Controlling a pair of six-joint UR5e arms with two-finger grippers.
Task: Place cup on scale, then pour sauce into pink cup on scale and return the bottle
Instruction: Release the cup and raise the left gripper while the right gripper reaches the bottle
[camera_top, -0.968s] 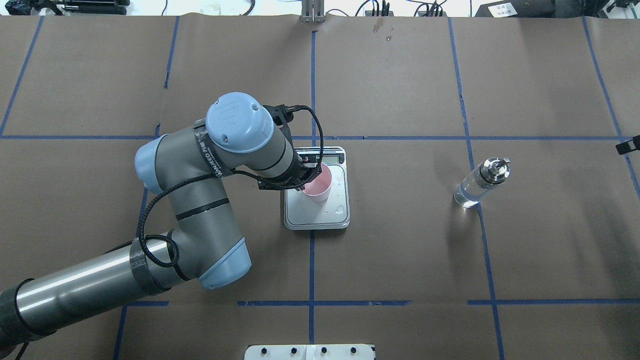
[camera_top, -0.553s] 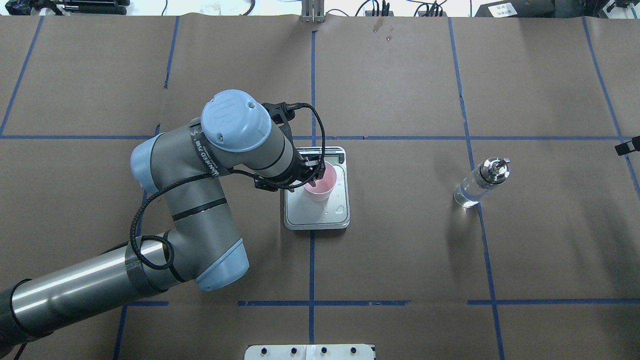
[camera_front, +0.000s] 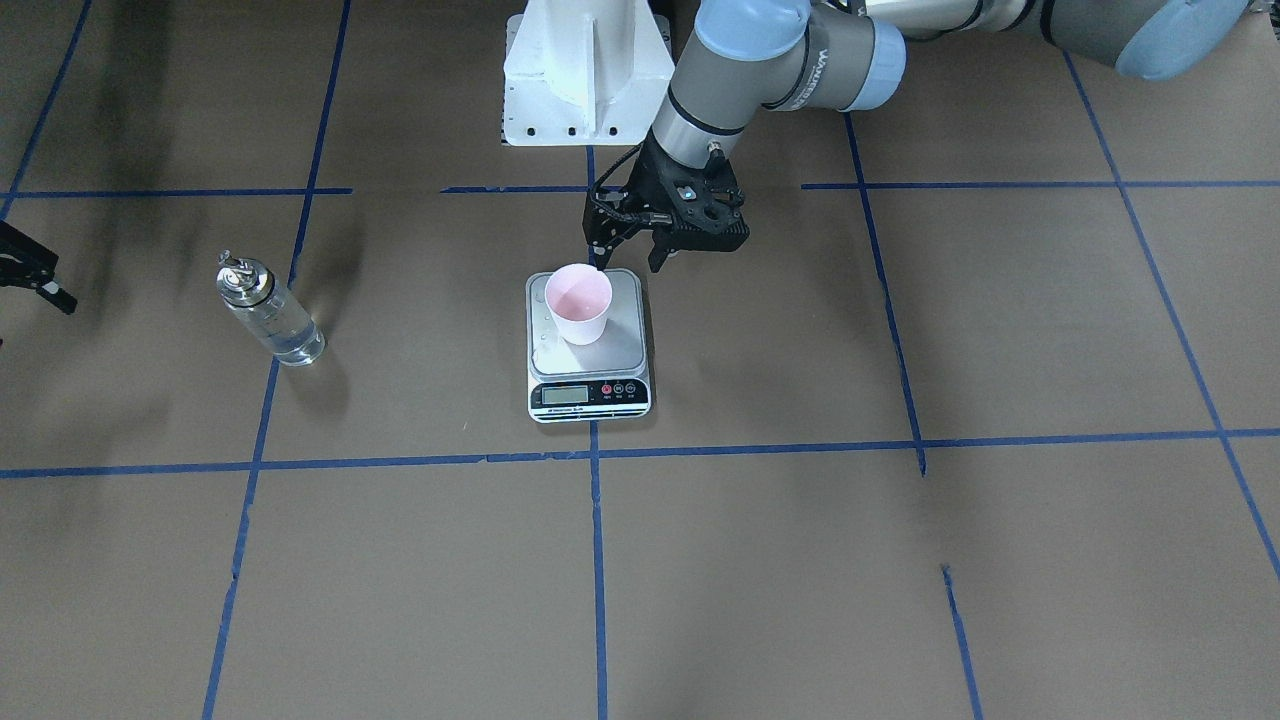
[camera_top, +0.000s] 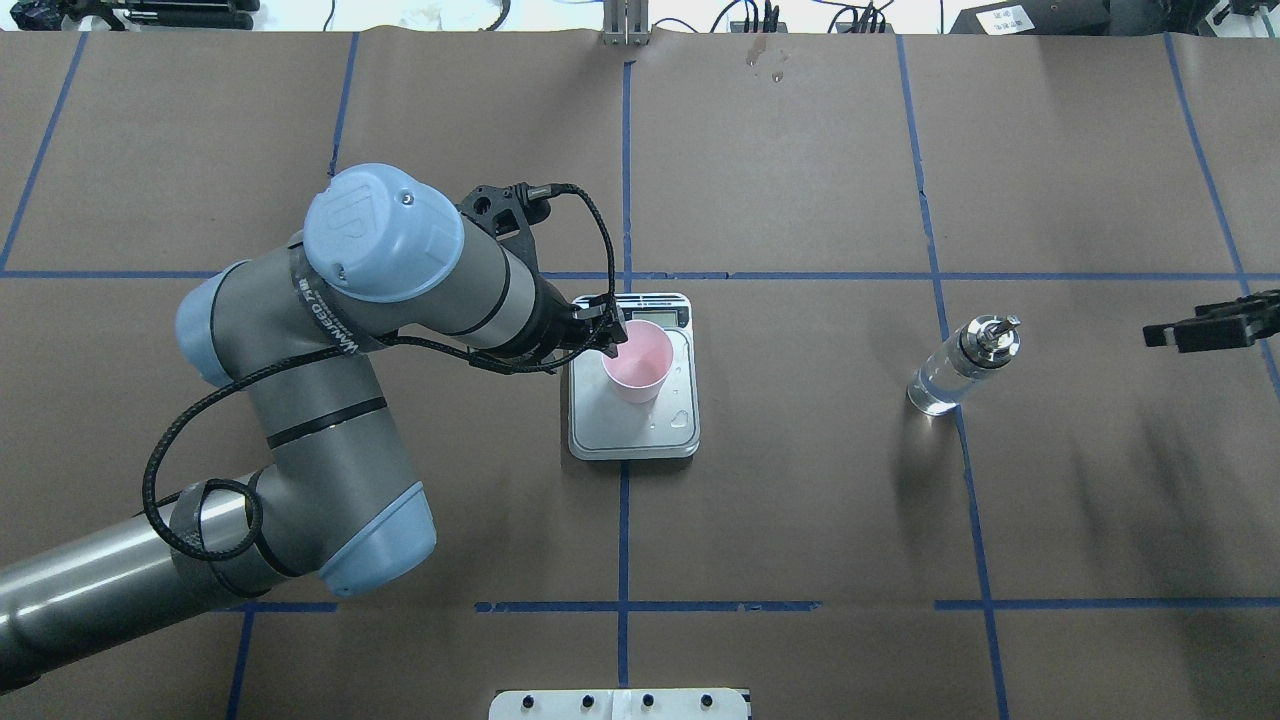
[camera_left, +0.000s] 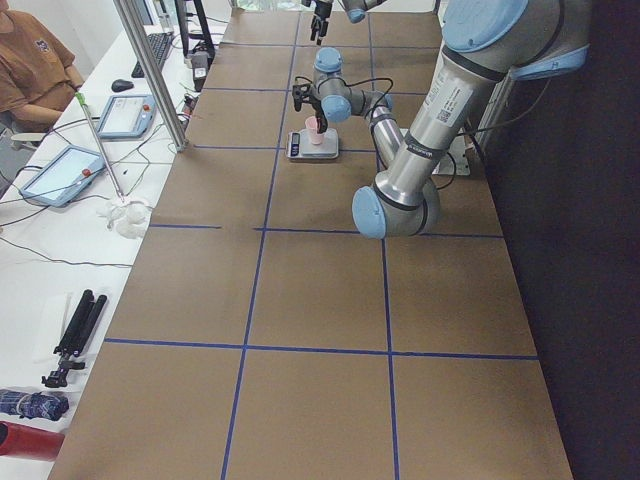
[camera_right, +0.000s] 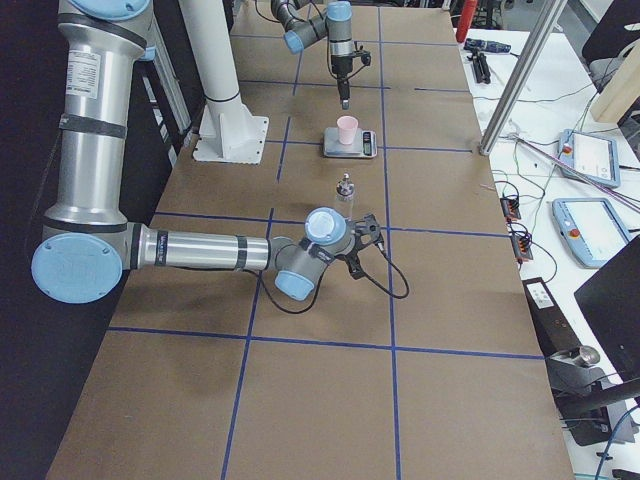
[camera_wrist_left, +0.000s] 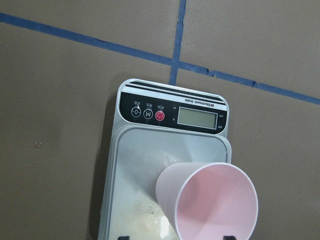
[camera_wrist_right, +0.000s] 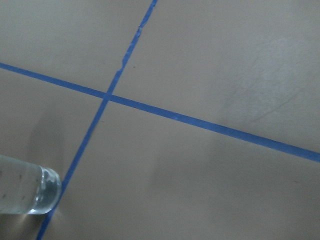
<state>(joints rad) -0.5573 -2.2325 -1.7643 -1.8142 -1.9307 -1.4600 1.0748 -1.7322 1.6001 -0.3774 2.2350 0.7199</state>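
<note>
The pink cup stands upright on the steel plate of the scale, free of any grip. My left gripper is open and hangs just behind the cup on the robot's side. In the left wrist view the cup and the scale's black panel lie below the camera. Off to my right stands the bottle, upright on the paper, with the clear sauce in its lower part. My right gripper is open, some way to the right of the bottle and apart from it.
Brown paper with blue tape lines covers the table. Water drops lie on the scale's plate. The white robot base stands behind the scale. A person sits at a side desk with tablets and cables.
My left arm has opened its gripper and risen up from the cup, leaving the cup on the scale. My right gripper has come in from the right edge towards the bottle.
</note>
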